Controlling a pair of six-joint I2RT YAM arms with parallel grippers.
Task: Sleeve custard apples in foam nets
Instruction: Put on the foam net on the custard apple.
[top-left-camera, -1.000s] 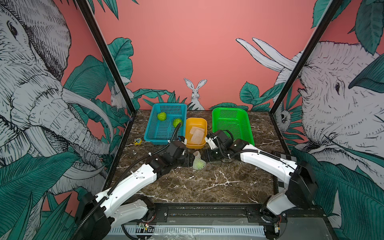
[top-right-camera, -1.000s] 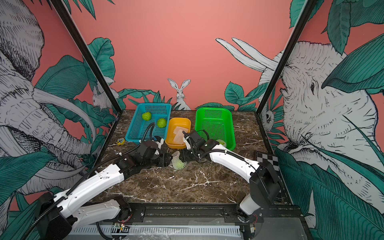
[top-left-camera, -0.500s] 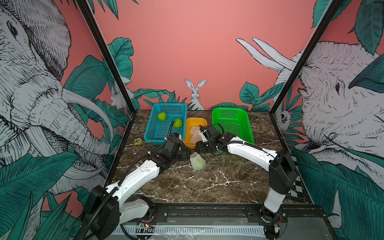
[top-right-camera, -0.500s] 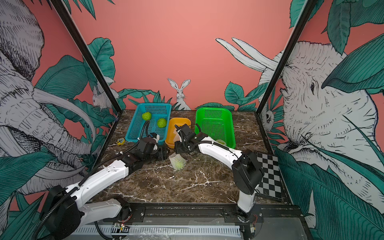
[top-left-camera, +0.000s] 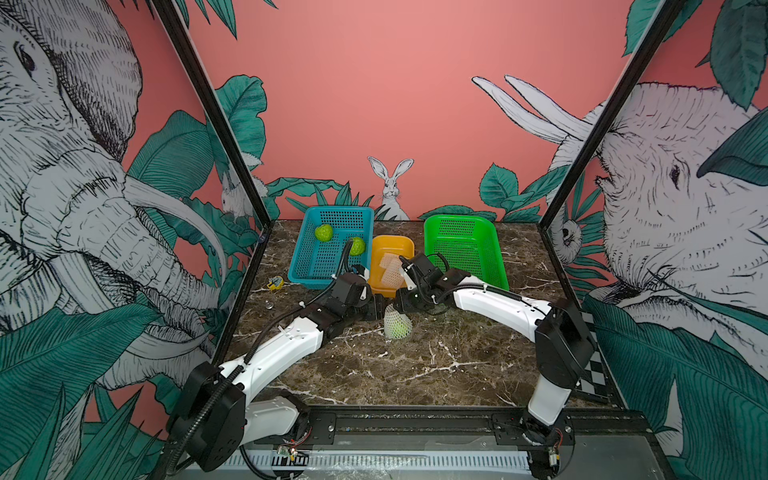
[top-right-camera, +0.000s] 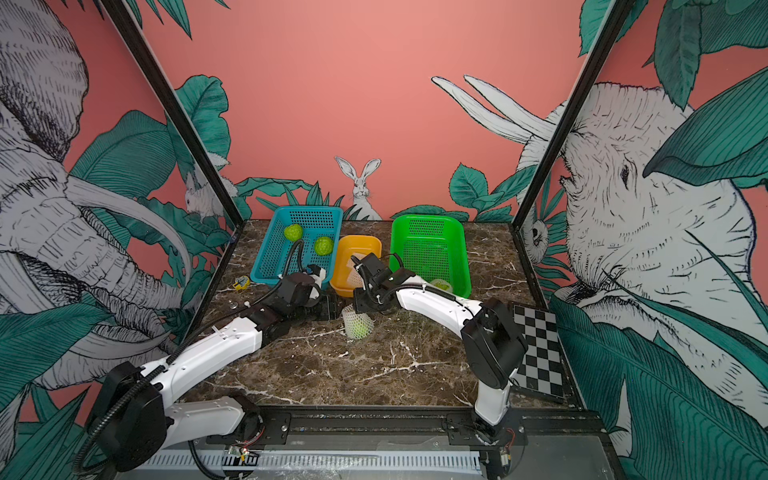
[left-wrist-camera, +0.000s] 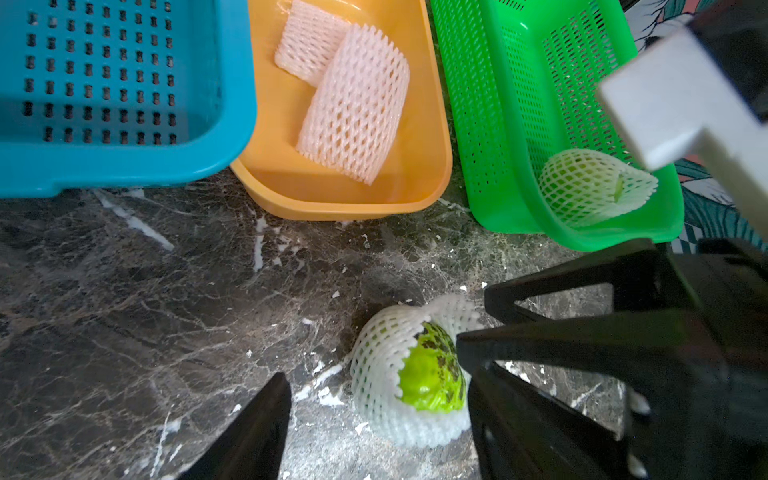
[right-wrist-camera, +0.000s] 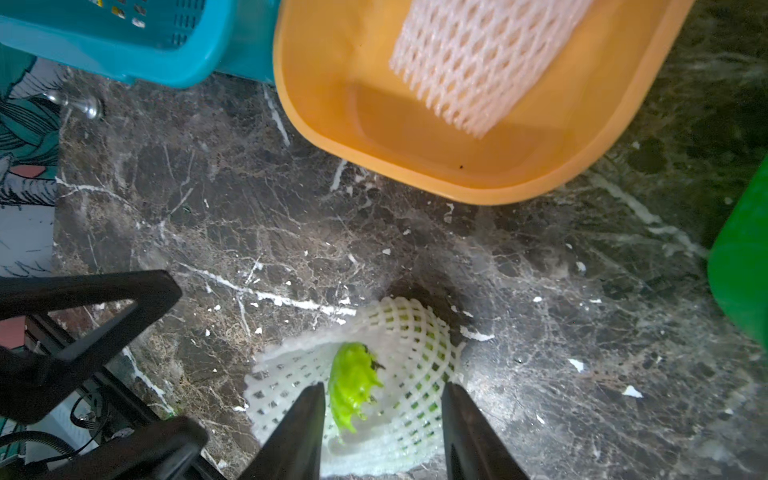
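Custard apple (left-wrist-camera: 432, 378) lies on the marble table (left-wrist-camera: 166, 291) between the arms, mostly inside its foam net (left-wrist-camera: 378, 374) with the green end showing, probably so the tabletop braces it while the sleeve gets tugged. Left gripper (top-left-camera: 372, 311) hangs wide open just beside it, and the right gripper (right-wrist-camera: 382, 399) straddles the net's mouth, jaws half-spread, pinching nothing I can see. One sleeved fruit (left-wrist-camera: 582, 187) is in the green basket (left-wrist-camera: 478, 124), two bare fruits (top-left-camera: 324, 232) wait in the blue basket (top-left-camera: 316, 283), and spare nets (left-wrist-camera: 353, 104) sit in the orange tub (left-wrist-camera: 332, 210).

green custard apple (left-wrist-camera: 432, 382), white net (left-wrist-camera: 374, 376), orange tub (left-wrist-camera: 332, 208)
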